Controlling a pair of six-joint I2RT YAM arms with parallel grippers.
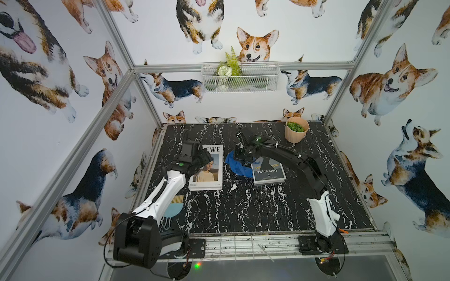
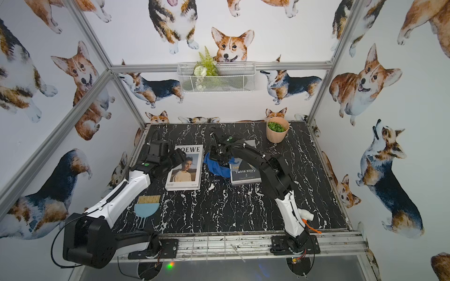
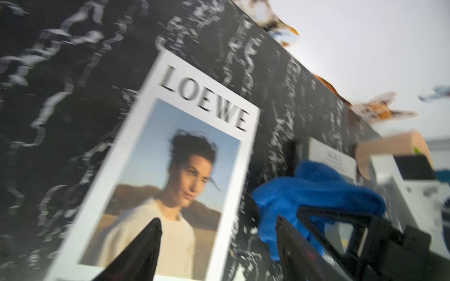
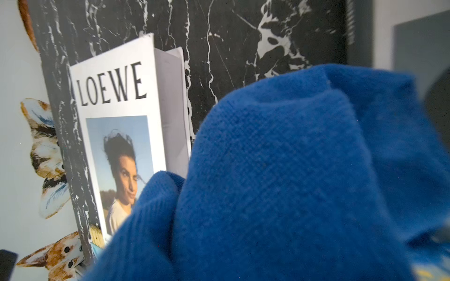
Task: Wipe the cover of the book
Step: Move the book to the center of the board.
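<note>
The dark grey book (image 1: 269, 174) titled "Twins story" lies flat on the black marble-pattern tabletop (image 1: 243, 214), directly beneath the right pincer (image 1: 243, 157), whose jaws are clamped on a bunched blue cloth (image 1: 235, 167) overlapping the book's corner nearest the left pincer (image 3: 218, 223). That left pincer, jaws spread wide and empty, hovers above a white LOEWE magazine (image 1: 211, 170). Well behind the right pincer, a ribbed peach pot (image 1: 293, 137) holds green sprigs (image 1: 295, 127); higher up, a white wire basket (image 1: 258, 81) holds a fern sprig (image 1: 231, 60).

That soft woven cloth (image 1: 237, 169) was royal blue, the flat tabletop (image 1: 243, 206) white-veined black marble, the thick rectangular book (image 1: 270, 176) slate grey.
</note>
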